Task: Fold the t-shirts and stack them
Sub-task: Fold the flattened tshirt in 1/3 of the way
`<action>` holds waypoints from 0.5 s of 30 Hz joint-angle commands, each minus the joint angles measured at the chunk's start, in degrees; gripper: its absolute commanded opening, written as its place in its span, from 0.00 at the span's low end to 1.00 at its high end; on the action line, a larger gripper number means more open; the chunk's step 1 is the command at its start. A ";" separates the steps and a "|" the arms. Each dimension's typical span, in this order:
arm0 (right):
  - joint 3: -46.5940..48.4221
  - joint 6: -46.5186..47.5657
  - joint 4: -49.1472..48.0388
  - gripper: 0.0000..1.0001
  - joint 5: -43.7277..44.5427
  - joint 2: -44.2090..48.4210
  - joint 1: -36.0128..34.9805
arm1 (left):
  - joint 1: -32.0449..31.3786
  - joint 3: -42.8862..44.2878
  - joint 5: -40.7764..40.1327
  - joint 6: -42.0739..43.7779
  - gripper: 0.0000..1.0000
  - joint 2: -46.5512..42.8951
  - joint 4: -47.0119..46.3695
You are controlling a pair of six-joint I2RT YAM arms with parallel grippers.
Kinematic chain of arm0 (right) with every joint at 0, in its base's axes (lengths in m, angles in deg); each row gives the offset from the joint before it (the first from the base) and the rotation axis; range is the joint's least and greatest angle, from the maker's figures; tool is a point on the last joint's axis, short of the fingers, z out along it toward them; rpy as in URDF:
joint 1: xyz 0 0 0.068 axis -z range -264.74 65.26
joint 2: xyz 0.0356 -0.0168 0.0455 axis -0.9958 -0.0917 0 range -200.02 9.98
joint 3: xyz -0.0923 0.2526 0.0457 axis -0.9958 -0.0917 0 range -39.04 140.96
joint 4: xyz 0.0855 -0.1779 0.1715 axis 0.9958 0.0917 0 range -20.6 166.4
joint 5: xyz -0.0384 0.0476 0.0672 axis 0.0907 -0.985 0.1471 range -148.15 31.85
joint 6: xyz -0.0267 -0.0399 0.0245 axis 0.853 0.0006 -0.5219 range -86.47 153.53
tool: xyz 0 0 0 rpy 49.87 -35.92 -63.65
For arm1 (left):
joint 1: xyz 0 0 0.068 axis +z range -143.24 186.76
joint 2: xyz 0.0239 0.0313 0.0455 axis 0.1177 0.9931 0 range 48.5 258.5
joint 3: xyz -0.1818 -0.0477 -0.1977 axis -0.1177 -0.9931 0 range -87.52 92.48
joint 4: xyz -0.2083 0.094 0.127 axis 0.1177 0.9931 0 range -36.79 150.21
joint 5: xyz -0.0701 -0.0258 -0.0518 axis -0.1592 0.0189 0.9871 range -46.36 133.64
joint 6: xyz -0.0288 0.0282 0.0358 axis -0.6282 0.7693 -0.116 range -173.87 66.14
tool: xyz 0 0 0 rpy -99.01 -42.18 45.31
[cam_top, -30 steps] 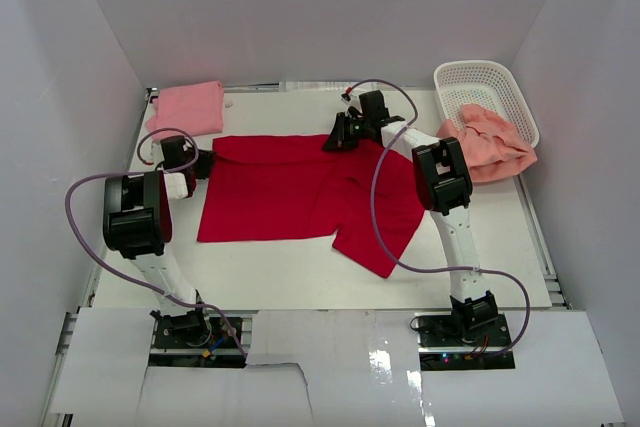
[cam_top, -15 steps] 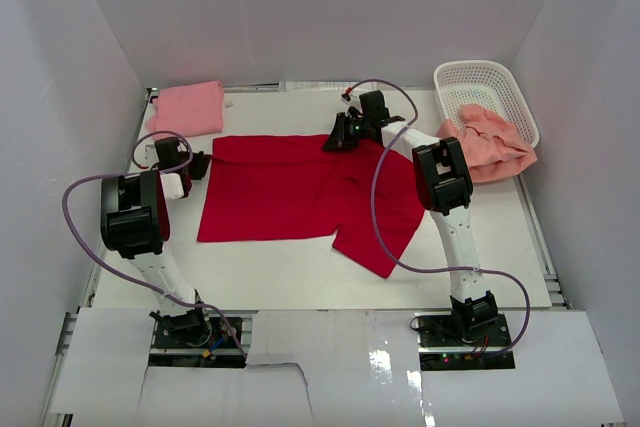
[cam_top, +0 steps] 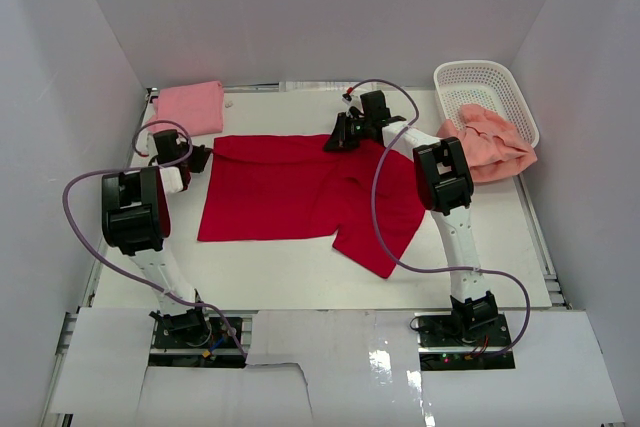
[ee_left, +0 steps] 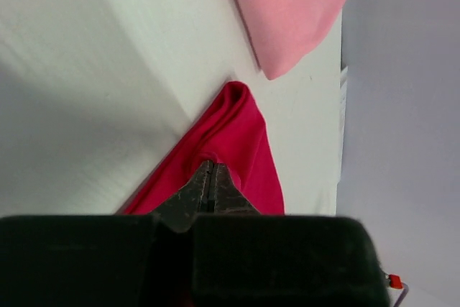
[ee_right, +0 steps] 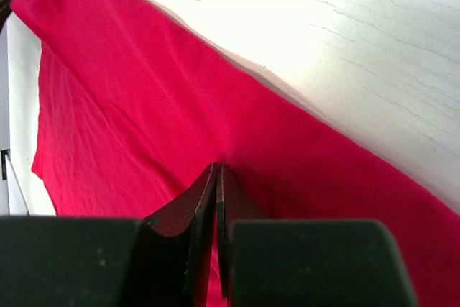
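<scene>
The red t-shirt [cam_top: 300, 192] lies spread flat mid-table, one sleeve pointing to the near right. My left gripper [cam_top: 205, 158] is shut on its far left corner; in the left wrist view that gripper [ee_left: 210, 167] pinches a raised fold of red cloth [ee_left: 241, 134]. My right gripper [cam_top: 335, 140] is shut on the shirt's far edge, and its wrist view shows this gripper [ee_right: 217, 170] closed on the red cloth [ee_right: 144, 106]. A folded pink t-shirt [cam_top: 188, 107] rests at the back left, also seen in the left wrist view [ee_left: 287, 5]. The salmon t-shirt [cam_top: 490, 142] lies crumpled at the right.
A white lattice basket [cam_top: 487, 82] stands at the back right, with the salmon shirt draped over its near rim. White walls enclose the table on three sides. Purple cables loop from both arms over the table.
My left gripper has closed on the red shirt's far left corner and shifted slightly toward the back. The right arm has stayed in place.
</scene>
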 commanded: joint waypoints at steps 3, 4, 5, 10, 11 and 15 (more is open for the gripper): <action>-0.86 1.51 2.57 0.09 1.30 2.09 0.77 | 0.24 4.03 -0.96 11.17 0.00 -2.16 3.79; -0.94 1.51 2.48 0.09 1.21 2.18 0.86 | 0.24 4.04 -1.57 12.32 0.00 -2.42 3.81; -0.86 1.42 2.57 0.09 1.12 2.27 0.86 | 0.15 4.30 -2.80 13.46 0.00 -2.69 5.46; -0.86 1.34 2.57 0.09 1.12 2.88 1.04 | -0.02 7.64 -4.74 17.86 0.00 -2.16 11.88; -0.86 1.34 2.57 0.09 1.12 2.97 1.04 | -0.20 7.73 -4.83 18.74 0.00 -2.51 12.07; -0.33 0.72 2.57 0.09 0.77 2.62 1.13 | -2.30 7.82 -6.14 22.61 0.00 -4.00 12.68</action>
